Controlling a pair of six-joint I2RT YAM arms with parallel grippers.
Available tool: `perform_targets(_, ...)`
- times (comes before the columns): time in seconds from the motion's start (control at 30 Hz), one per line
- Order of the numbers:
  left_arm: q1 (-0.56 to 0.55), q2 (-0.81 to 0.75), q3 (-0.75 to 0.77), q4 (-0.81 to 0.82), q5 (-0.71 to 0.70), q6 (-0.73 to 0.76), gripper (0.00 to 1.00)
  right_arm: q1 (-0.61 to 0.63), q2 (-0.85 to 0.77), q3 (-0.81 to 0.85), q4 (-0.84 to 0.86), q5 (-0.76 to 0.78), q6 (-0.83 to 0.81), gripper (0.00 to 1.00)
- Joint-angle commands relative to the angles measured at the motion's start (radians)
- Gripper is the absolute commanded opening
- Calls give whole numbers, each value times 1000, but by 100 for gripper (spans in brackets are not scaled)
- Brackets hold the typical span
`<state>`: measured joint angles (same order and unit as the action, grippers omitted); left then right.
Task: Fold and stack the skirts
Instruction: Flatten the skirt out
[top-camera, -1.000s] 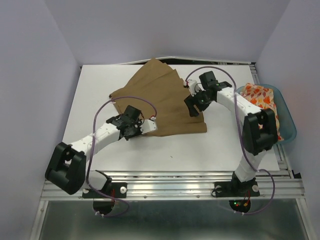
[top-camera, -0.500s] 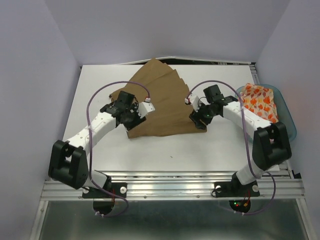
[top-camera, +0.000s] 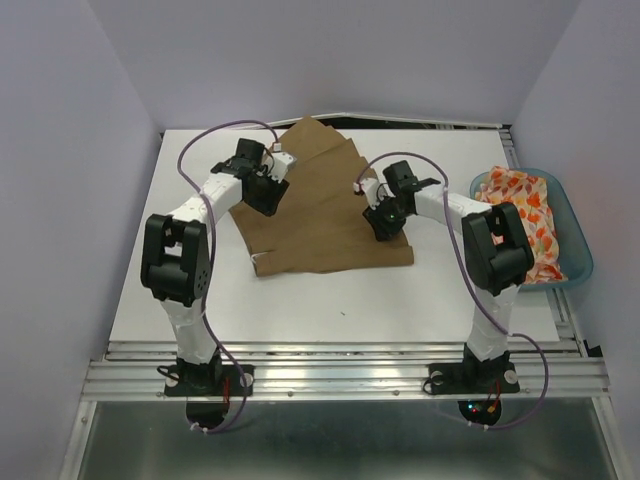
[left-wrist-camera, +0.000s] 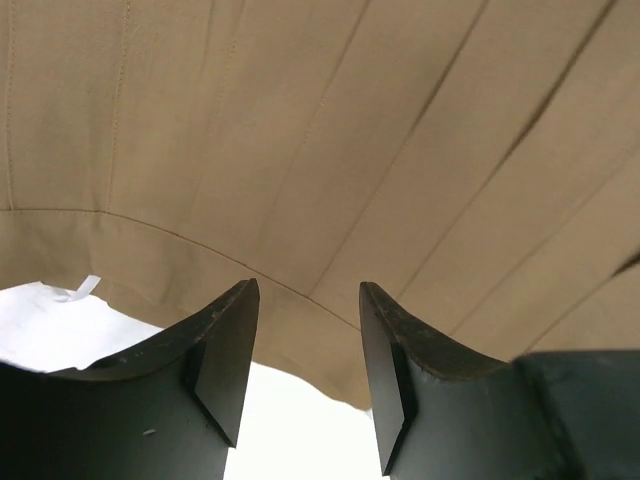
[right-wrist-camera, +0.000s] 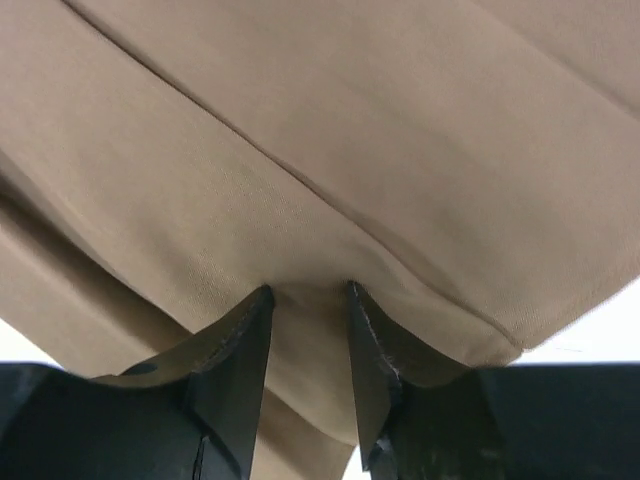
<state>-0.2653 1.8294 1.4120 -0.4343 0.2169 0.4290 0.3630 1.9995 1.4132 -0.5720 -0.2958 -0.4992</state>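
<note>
Two skirts: the tan skirt (top-camera: 320, 215) is lying beside the tub (top-camera: 578, 245), the printed skirt (top-camera: 520, 205) sitting inside it. Nearer the tub, the right gripper (right-wrist-camera: 305, 292) is pinching a tan fold; farther off, the left gripper (left-wrist-camera: 305, 290) is hovering spread over its edge.

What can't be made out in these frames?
Printed skirt: in the top view, the right arm covers part of it, and its folding is unclear.
Tan skirt: both wrist views show only a patch.
Right pincer: cloth sits between its fingers, but how many layers is hidden.
</note>
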Motion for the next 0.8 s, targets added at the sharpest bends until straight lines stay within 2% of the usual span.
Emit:
perform_targets(0.0,-3,68,100,-53,16,-33,55,68,-24,-140,-117,-23,-7,41)
perform_targets(0.03,-2,102,110,-63,25,-21,54,103,-34,-205,-126,-38,-7,41)
perform_targets(0.2,-17,168,116,-73,50,-16,53,246,-99,-318,-219,-100,2,41)
perform_targets(0.3,-43,203,114,-89,62,-4,53,319,-116,-321,-271,-210,10,40)
perform_targets(0.43,-116,200,52,-98,79,40,52,370,-189,-280,-354,-436,-21,41)
perform_targets(0.57,-236,162,-100,-89,114,103,52,360,-315,-200,-394,-526,2,46)
perform_targets(0.7,-296,134,-189,-72,154,102,51,216,-404,-80,-463,-585,-33,43)
perform_targets(0.77,-296,114,-220,-63,173,83,51,82,-410,25,-528,-609,-76,43)
